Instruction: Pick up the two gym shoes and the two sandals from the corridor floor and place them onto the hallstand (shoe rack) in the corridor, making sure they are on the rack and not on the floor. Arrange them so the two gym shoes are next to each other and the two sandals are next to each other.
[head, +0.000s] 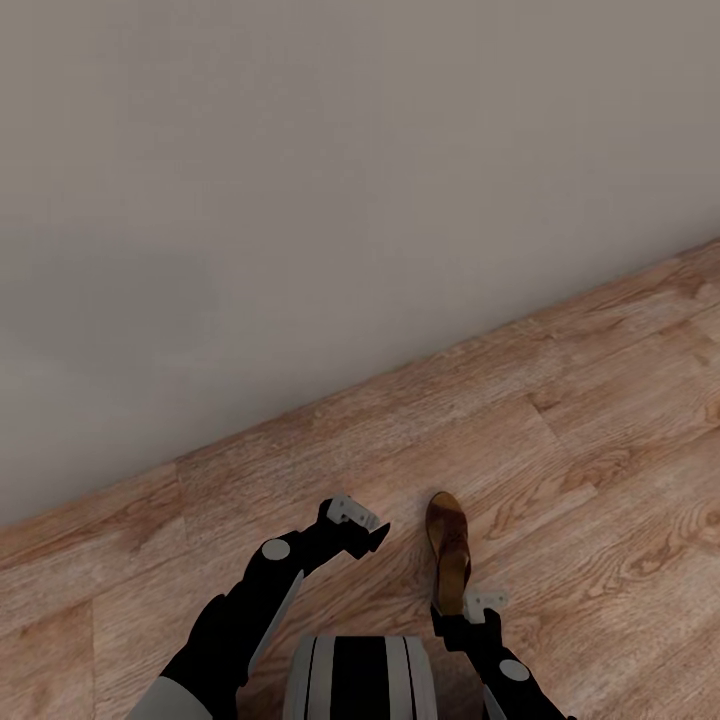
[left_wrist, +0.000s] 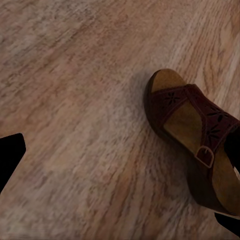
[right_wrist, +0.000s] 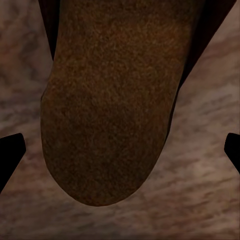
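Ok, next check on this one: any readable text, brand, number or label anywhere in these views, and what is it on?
None readable. The sandal carries only cut-out floral patterns on its strap and a buckle, no lettering. The wall, the floor and both grippers, left and right, show no markings or labels.

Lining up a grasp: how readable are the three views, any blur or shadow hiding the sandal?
Head view: even light, sharp; sandal clear on the floor. Left wrist view: soft but readable, strap and buckle visible, dark shadow beside it. Right wrist view: too close, the sandal's grainy brown surface, edges shadowed.
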